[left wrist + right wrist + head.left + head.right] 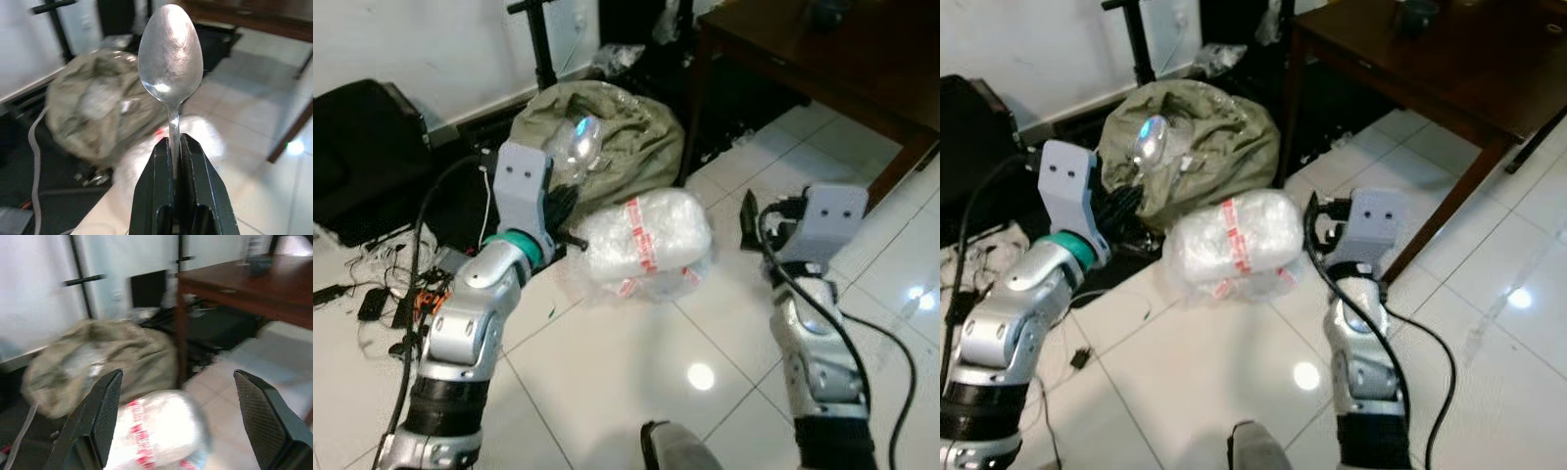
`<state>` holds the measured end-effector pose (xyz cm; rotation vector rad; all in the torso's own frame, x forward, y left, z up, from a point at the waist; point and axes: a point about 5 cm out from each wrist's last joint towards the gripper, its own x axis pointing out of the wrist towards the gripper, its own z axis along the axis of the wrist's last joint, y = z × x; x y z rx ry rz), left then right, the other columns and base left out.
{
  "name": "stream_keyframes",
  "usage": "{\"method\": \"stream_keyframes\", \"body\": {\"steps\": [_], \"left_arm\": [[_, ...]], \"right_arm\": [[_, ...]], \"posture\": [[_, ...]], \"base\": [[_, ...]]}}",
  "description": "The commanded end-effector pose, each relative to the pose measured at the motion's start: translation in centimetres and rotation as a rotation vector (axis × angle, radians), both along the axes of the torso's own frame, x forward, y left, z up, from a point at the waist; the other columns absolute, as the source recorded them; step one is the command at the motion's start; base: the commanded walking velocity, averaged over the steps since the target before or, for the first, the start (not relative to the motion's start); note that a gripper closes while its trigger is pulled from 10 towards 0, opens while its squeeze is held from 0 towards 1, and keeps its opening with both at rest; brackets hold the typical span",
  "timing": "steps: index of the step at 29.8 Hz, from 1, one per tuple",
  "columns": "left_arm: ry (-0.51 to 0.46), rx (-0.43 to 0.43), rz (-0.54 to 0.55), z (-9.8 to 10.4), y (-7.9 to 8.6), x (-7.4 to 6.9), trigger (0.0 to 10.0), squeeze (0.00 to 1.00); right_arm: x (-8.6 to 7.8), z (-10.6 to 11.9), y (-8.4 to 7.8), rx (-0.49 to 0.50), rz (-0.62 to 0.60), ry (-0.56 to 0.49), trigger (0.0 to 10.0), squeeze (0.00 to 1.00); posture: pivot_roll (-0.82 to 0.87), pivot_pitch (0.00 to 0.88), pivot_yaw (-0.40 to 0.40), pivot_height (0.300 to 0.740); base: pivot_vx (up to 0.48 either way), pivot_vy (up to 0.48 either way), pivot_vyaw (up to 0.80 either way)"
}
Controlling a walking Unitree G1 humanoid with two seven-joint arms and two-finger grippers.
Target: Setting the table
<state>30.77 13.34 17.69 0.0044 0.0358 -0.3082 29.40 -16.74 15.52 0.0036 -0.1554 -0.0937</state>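
Evidently the carrying step: the left gripper [175,147] clamps one spoon [170,54] by its handle, bowl upright, well short of the table [1489,69]. The right gripper [178,416] hangs spread and empty, nearer the table. Next move, by judgement: approach the table and lay the spoon flat. Beside the table: one green bag [626,132], one wrapped bundle [646,240].
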Motion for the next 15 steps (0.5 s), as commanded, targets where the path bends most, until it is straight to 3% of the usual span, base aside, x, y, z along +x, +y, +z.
{"method": "stream_keyframes", "body": {"steps": [1,15], "left_arm": [[0.002,0.003,0.011,-0.14,0.25,-0.07,10.0,0.0],[0.001,0.004,0.013,-0.19,0.25,-0.04,10.0,0.0]], "right_arm": [[-0.04,-0.29,-0.08,-0.003,-0.004,0.011,10.0,0.0],[0.01,-0.42,-0.09,0.006,-0.004,0.017,10.0,0.0]], "posture": [[-0.15,0.0,0.088,0.74],[-0.15,0.0,0.088,0.74]], "base": [[0.0,0.0,0.0],[0.0,0.0,0.0]]}}
